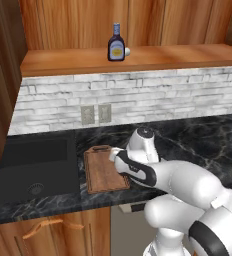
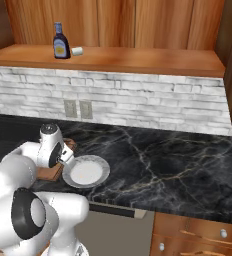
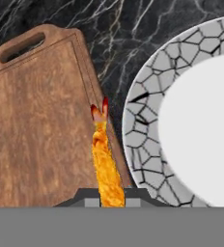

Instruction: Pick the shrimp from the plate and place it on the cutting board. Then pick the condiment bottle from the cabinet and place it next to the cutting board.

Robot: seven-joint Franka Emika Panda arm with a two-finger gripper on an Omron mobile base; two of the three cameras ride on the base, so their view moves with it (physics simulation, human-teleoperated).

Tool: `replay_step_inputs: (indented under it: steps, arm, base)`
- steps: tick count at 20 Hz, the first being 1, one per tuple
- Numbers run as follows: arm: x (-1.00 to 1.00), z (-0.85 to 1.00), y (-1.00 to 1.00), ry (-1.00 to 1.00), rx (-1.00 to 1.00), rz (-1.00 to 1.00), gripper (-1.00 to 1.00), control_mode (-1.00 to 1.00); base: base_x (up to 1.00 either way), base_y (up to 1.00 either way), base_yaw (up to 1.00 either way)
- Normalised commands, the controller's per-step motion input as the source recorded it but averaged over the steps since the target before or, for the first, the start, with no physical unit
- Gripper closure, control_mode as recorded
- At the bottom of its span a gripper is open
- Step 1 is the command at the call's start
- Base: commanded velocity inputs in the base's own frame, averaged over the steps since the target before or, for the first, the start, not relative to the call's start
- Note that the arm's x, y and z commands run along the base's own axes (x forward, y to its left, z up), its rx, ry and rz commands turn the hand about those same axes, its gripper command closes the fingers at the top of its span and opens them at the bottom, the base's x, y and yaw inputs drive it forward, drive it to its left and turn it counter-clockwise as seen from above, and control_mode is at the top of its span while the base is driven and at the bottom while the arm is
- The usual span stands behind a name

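My gripper (image 3: 112,197) is shut on the orange shrimp (image 3: 104,159), which hangs with its red tail pointing away from the hand. It hovers over the right edge of the brown cutting board (image 3: 36,125), just left of the round plate (image 3: 143,120), whose middle is bare. From the base, the board (image 1: 100,172) lies near the counter's front edge with my hand above its right side, and the plate (image 2: 101,165) sits right beside it. The dark condiment bottle (image 1: 116,44) (image 2: 61,42) stands upright on the cabinet ledge (image 1: 163,57) above the brick wall.
A dark sink (image 1: 35,165) is set in the counter left of the board. A small white block (image 2: 77,51) lies beside the bottle. Two wall outlets (image 1: 95,114) sit behind the board. Black marble counter (image 2: 178,160) stretches to the right of the plate.
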Motion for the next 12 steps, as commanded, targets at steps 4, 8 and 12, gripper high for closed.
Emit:
replay_step_inputs:
  steps: [4,8,12]
  arm:
    - [-0.01,0.00,0.36,-0.03,0.00,0.00,1.00,-1.00]
    - [0.00,0.00,0.36,-0.01,0.00,0.00,1.00,-1.00]
    - [0.00,-0.03,0.36,0.00,0.00,0.00,1.00,-1.00]
  base:
    - [0.00,0.00,0.00]
    - [0.00,0.00,0.00]
    - [0.00,0.00,0.00]
